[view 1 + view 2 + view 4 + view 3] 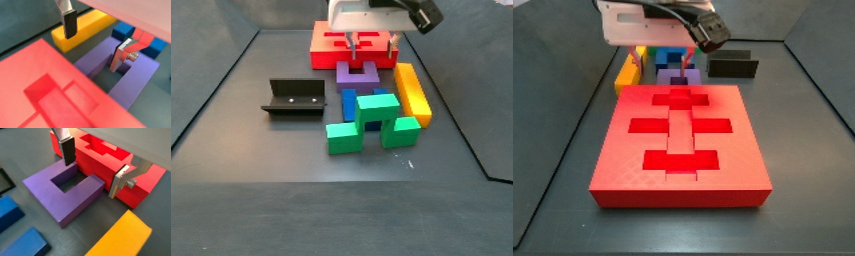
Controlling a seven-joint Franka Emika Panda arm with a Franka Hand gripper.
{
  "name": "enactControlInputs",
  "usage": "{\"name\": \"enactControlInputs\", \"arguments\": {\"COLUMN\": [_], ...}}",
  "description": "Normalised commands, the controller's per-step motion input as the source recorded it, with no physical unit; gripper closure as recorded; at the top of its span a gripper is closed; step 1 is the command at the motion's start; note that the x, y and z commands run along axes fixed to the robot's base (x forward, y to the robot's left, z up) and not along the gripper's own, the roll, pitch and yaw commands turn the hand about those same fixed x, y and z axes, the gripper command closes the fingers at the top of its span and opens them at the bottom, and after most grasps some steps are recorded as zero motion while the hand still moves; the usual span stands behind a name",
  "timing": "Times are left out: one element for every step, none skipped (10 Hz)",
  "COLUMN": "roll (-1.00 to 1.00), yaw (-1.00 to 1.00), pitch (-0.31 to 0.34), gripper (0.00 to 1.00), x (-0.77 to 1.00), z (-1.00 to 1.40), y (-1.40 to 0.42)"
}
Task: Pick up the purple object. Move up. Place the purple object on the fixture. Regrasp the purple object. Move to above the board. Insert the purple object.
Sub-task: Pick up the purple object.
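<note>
The gripper [90,170], jaws wide, straddles one prong of the purple block [63,193] at frame centre. The board [110,165] touches it; a finger may snag there.

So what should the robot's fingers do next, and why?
Probably go a little lower, then close. The gripper hangs open above the purple object; one of the fingers is over the slot between its prongs, the other beside the board, so one prong sits between them, not yet gripped.
</note>
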Motion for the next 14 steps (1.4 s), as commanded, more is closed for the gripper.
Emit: {"name": "enactControlInputs", "arguments": {"roll": [0.21,0.2,0.2,0.18,0.1,0.11,0.24,0.24,0.21,0.17,0.01,0.0,0.0,0.0], "yaw": [-0.01,0.0,0.0,0.0,0.0,0.0,0.0,0.0,0.0,0.0,0.0,0.0,0.0,0.0], "pitch": [-0.084,-0.057,-0.021,-0.009,-0.014,-0.027,0.0,0.0,0.0,0.0,0.0,0.0,0.0,0.0], "gripper": [0.0,0.0,0.0,0.0,0.0,0.0,0.0,0.0,0.0,0.0,0.0,1.0,1.0,1.0], "x": [-0.12,-0.2,-0.19,-0.18,-0.09,0.0,0.0,0.0,0.0,0.0,0.0,0.0,0.0,0.0], "z": [-0.48,-0.43,-0.36,-0.29,-0.17,-0.11,-0.19,-0.25,-0.25,-0.16,0.0,0.0,0.0,0.0], "y": [-0.09,-0.02,0.0,0.0,-0.01,-0.1,-0.11,-0.03,0.0,0.0,0.0,0.0,0.0,0.0]}}
